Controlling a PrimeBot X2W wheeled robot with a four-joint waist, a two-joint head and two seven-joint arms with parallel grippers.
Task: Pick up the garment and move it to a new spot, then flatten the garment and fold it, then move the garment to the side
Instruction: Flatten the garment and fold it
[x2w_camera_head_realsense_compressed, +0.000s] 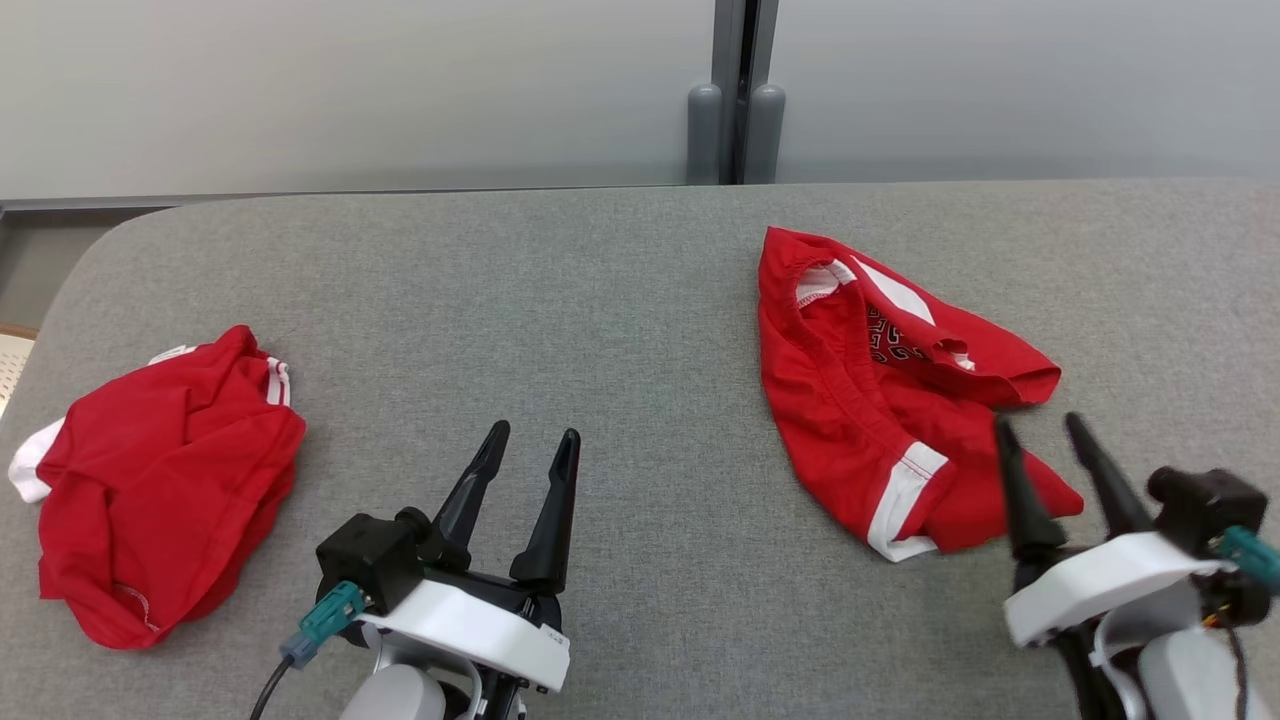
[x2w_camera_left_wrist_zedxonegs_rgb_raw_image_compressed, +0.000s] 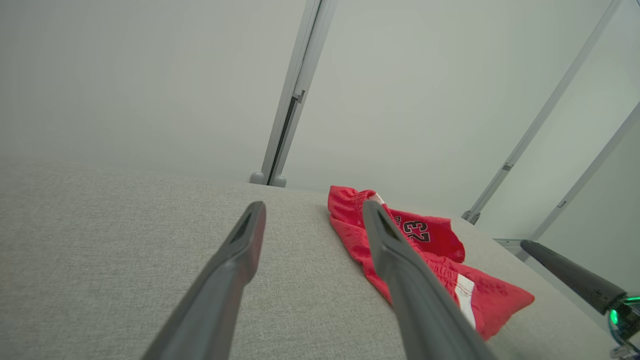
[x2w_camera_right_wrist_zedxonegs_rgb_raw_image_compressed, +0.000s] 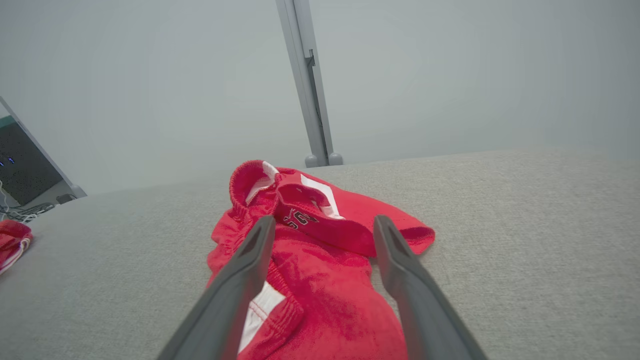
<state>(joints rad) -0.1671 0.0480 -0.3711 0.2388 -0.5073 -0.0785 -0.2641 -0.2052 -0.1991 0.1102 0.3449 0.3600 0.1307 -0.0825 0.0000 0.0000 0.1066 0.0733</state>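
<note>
A crumpled red garment (x2w_camera_head_realsense_compressed: 870, 390) with white trim and dark numerals lies on the right half of the grey table (x2w_camera_head_realsense_compressed: 600, 300). It also shows in the left wrist view as the red garment (x2w_camera_left_wrist_zedxonegs_rgb_raw_image_compressed: 425, 250) and in the right wrist view as the red garment (x2w_camera_right_wrist_zedxonegs_rgb_raw_image_compressed: 320, 240). My right gripper (x2w_camera_head_realsense_compressed: 1040, 435) stands open at its near right edge, fingers over the cloth, nothing held; the right wrist view has the right gripper (x2w_camera_right_wrist_zedxonegs_rgb_raw_image_compressed: 325, 230) with the fabric between its fingers. My left gripper (x2w_camera_head_realsense_compressed: 532, 440) is open over bare table, well left of the garment.
A second bunched red garment (x2w_camera_head_realsense_compressed: 160, 480) with white trim sits near the table's left edge. A grey wall with a vertical post (x2w_camera_head_realsense_compressed: 738, 90) runs behind the table. Bare table surface lies between the two garments.
</note>
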